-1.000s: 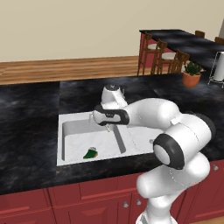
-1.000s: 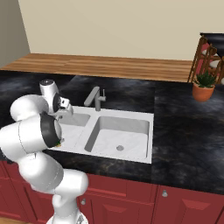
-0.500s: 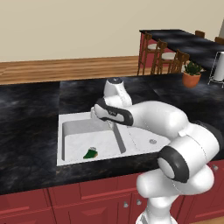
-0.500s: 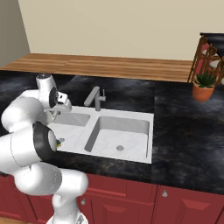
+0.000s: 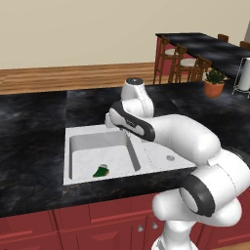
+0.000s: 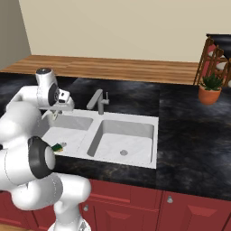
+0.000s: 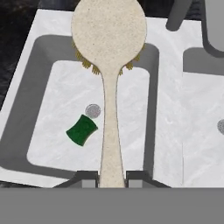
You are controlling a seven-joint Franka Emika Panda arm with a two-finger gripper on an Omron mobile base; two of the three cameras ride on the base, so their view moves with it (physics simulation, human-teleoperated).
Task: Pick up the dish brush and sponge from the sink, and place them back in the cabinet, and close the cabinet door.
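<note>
The claw (image 7: pixel 112 177) is clamping the dish brush (image 7: pixel 110 65) by the end of its handle, holding it above the sink (image 7: pixel 168 144) so the round head is pointing to 12 o'clock in the hand view, clear of the basin walls. The sponge (image 7: pixel 82 130) is lying at 9 o'clock of the handle on the left basin floor, beside the drain (image 7: pixel 92 111), awaiting its own pickup
</note>
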